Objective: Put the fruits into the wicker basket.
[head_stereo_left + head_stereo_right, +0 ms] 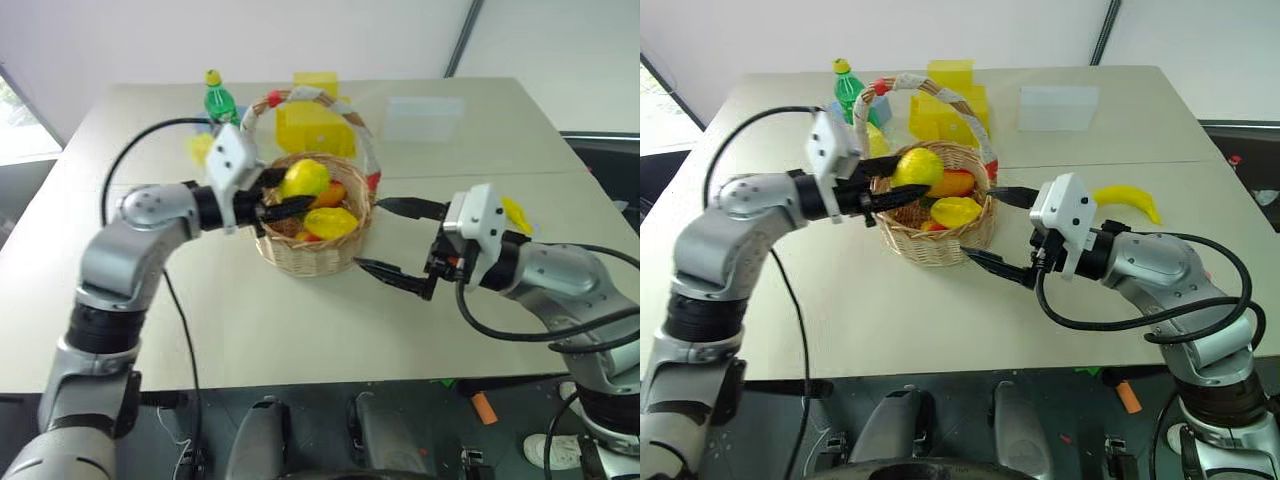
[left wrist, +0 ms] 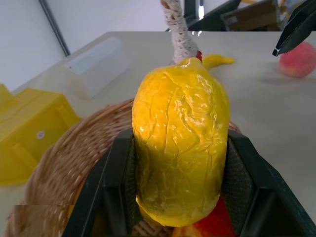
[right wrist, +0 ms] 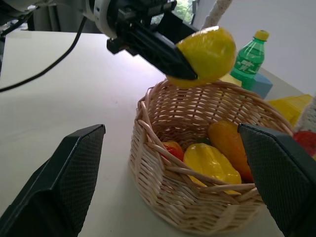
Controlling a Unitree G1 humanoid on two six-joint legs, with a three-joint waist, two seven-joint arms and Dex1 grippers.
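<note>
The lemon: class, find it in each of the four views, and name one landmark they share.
Left eye view: lemon above the basket, in the left gripper.
Right eye view: same place.
Left wrist view: centre, between the fingers.
Right wrist view: above the basket rim.
Shared landmark: the basket.

- Left tool (image 1: 283, 196) closed on a yellow lemon (image 1: 305, 177), held above the wicker basket (image 1: 312, 255).
- Basket contains yellow and orange fruits (image 1: 331, 221).
- Right tool (image 1: 398, 241) open, just right of basket, over the desk (image 1: 300, 330).
</note>
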